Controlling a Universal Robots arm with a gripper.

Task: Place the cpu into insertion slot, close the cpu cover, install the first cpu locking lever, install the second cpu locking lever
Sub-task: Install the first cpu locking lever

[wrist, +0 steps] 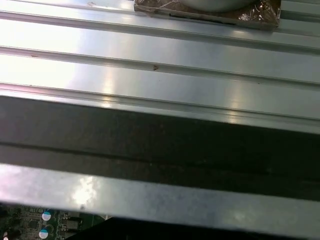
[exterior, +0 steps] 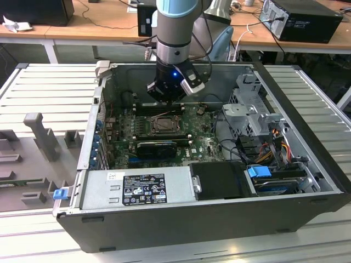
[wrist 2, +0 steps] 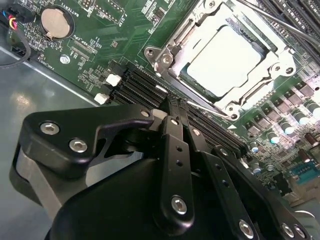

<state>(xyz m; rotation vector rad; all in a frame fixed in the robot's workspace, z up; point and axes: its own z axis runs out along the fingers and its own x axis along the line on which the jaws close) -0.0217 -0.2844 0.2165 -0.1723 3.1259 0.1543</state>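
Note:
The cpu (wrist 2: 222, 55) lies flat in the insertion slot (exterior: 164, 125), its pale silver top showing through a square window. The cpu cover (wrist 2: 167, 52) is down around it as a silvery frame. A thin metal lever rod (wrist 2: 267, 19) runs along the far side of the socket. My gripper (wrist 2: 174, 106) is shut with nothing between its black fingers (wrist 2: 176, 150). It hangs just off the socket's near corner, over the black memory slots (wrist 2: 142, 82). In the exterior view the gripper (exterior: 167, 93) hovers above the motherboard (exterior: 203, 139), just behind the socket.
The open computer case (exterior: 307, 137) walls in the board on all sides. A power supply (exterior: 137, 186) fills the front, and a drive cage (exterior: 252, 109) with cables stands at the exterior view's right. A long black expansion card (exterior: 156, 147) sits in front of the socket. A coin battery (wrist 2: 56, 21) sits on the board.

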